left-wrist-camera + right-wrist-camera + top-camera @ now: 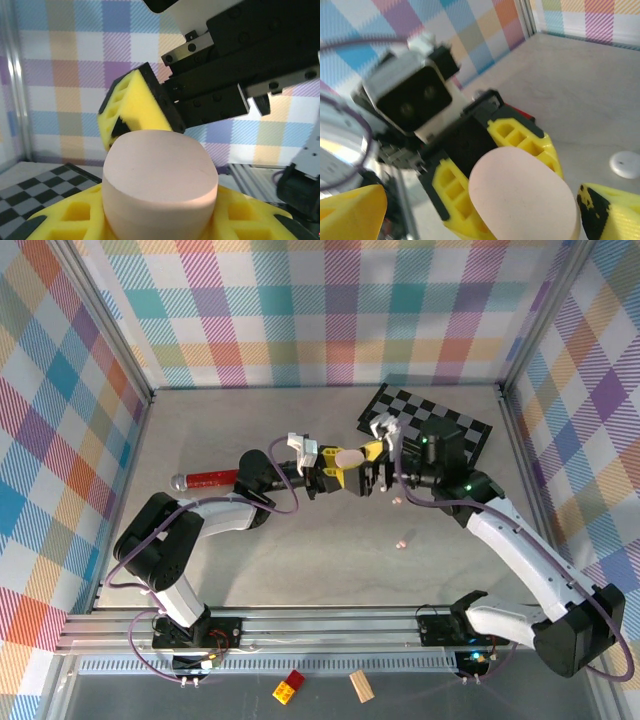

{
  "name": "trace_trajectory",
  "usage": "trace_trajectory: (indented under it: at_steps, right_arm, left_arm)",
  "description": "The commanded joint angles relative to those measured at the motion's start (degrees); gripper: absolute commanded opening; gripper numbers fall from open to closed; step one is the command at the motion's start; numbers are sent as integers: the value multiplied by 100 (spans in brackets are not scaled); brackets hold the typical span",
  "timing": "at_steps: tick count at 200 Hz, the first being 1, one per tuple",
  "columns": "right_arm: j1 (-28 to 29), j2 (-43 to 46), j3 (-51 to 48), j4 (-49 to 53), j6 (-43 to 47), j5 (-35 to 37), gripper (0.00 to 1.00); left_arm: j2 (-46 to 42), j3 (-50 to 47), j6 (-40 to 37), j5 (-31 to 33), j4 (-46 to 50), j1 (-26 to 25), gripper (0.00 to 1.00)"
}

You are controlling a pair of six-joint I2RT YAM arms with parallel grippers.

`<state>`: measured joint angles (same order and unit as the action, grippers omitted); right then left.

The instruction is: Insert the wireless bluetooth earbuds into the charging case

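A pale pink, pebble-like charging case (350, 455) is held above the table with my left gripper (343, 468) shut on it. In the left wrist view the case (160, 185) sits between the yellow pads (250, 215), lid shut. My right gripper (379, 464) is open at the case's right end. In the right wrist view its yellow fingertips (615, 212) stand either side of the case (522, 197) without touching it. Two tiny earbuds lie on the table below, both pale pink (405, 538). Both earbuds lie at the right.
A red tube with a silver cap (205, 480) lies left of the left arm. A black-and-white checkered mat (440, 425) sits at the back right. Plaid walls enclose the table on three sides. Small blocks (290, 688) lie below the front rail.
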<state>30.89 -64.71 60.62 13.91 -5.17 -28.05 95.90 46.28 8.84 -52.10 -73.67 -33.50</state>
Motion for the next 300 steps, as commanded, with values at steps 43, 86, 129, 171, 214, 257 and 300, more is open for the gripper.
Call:
trace_trajectory:
  at_steps: [43, 86, 129, 171, 214, 257, 300]
  right_arm:
    - [66, 45, 207, 771, 1624, 1167, 98]
    - [61, 88, 208, 596, 1393, 1453, 97]
    - [-52, 212, 170, 500, 1247, 1599, 97]
    - [-107, 206, 187, 490, 1246, 1696, 97]
    - [-115, 195, 234, 313, 1202, 1836, 96]
    - [-125, 171, 274, 141, 1212, 1904, 97]
    - [-128, -10, 654, 448, 1123, 2105, 96]
  left_arm:
    - [-234, -58, 382, -525, -241, 34, 32]
    - [-256, -93, 372, -608, -243, 36, 32]
    - [-306, -155, 368, -626, -245, 76, 32]
    - [-378, -220, 343, -636, -274, 80, 32]
    - [-379, -242, 338, -688, -268, 81, 32]
    - [-379, -243, 329, -706, -265, 80, 32]
    - [-345, -299, 261, -711, -262, 98, 32]
